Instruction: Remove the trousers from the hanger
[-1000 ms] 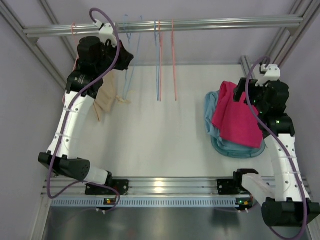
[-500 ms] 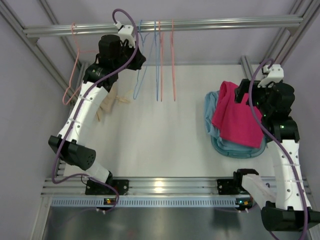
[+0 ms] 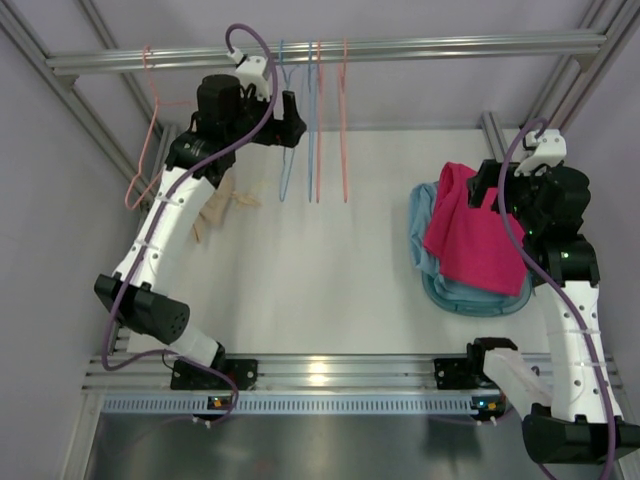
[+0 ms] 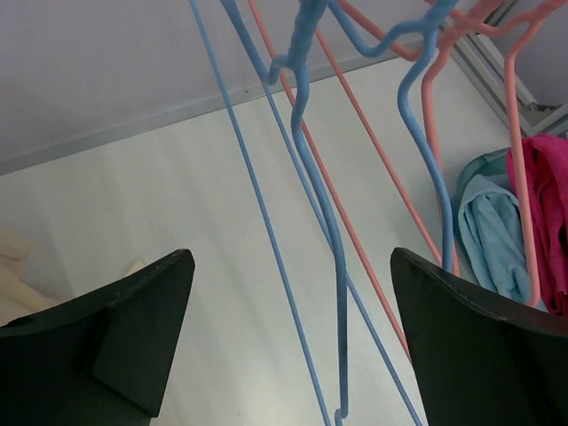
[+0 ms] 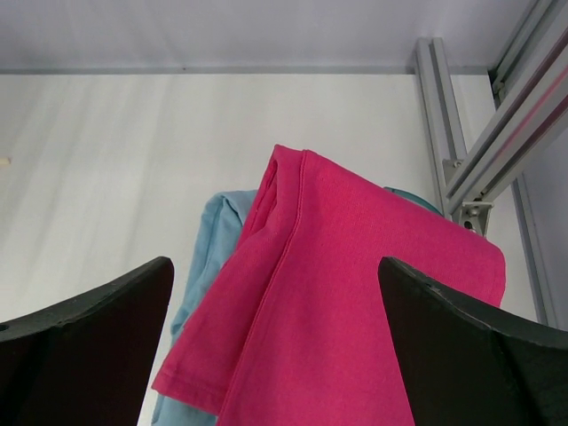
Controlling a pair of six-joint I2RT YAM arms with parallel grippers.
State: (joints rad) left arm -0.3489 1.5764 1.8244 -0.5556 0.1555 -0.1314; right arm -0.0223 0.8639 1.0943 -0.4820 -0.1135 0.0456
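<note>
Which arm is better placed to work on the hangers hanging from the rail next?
Left, probably. The left gripper is open right at the blue hanger, which hangs between its fingers in the wrist view. The right gripper is open over the magenta trousers, away from the rail.

The white tabletop (image 3: pixel 320 270) carries a crumpled pair of light blue trousers (image 3: pixel 470 298) toward 3 o'clock, with folded magenta trousers (image 3: pixel 470 240) draped over them. A beige cloth (image 3: pixel 222 205) lies toward 10 o'clock, well apart.
</note>
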